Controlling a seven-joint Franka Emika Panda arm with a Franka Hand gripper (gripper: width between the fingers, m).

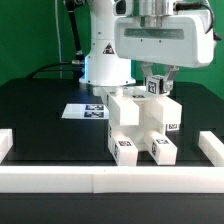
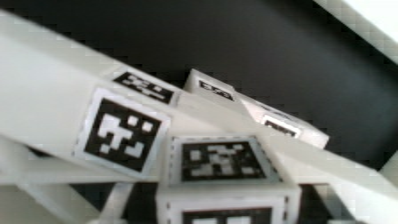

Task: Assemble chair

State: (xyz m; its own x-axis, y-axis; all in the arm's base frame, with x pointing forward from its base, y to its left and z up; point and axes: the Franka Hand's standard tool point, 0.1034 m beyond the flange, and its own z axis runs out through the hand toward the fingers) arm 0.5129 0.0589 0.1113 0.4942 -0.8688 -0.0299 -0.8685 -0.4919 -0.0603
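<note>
The partly built white chair (image 1: 142, 125) stands at the front of the table, against the white border wall (image 1: 110, 180). Its blocky parts carry black-and-white tags. My gripper (image 1: 156, 82) hangs straight down over the chair's top on the exterior view's right. It is shut on a small tagged white chair part (image 1: 153, 88) that sits on top of the assembly. In the wrist view this part (image 2: 228, 185) fills the middle, very close. More tagged chair blocks (image 2: 125, 125) lie beyond it. My fingers are hard to make out there.
The marker board (image 1: 85, 110) lies flat on the black table behind the chair, at the exterior view's left. The robot's base (image 1: 105, 65) stands behind it. White border wall ends (image 1: 5, 145) stand at both sides of the table.
</note>
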